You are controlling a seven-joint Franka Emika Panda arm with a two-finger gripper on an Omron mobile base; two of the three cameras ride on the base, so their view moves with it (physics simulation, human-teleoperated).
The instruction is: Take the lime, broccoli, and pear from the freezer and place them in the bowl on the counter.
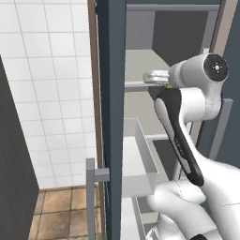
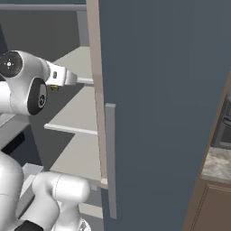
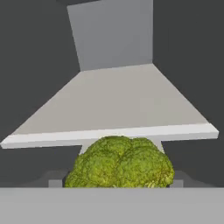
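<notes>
From my seat the broccoli (image 3: pixel 120 162) sits right between the gripper (image 3: pixel 114 183) fingers, partly closed on it, just off the freezer shelf (image 3: pixel 109 135) edge.

Broccoli at the freezer shelf

The broccoli (image 3: pixel 119 162), a lumpy yellow-green clump with darker patches, sits at bottom centre of the hand view, before the pale shelf edge of the open freezer (image 1: pixel 112 93).
</notes>
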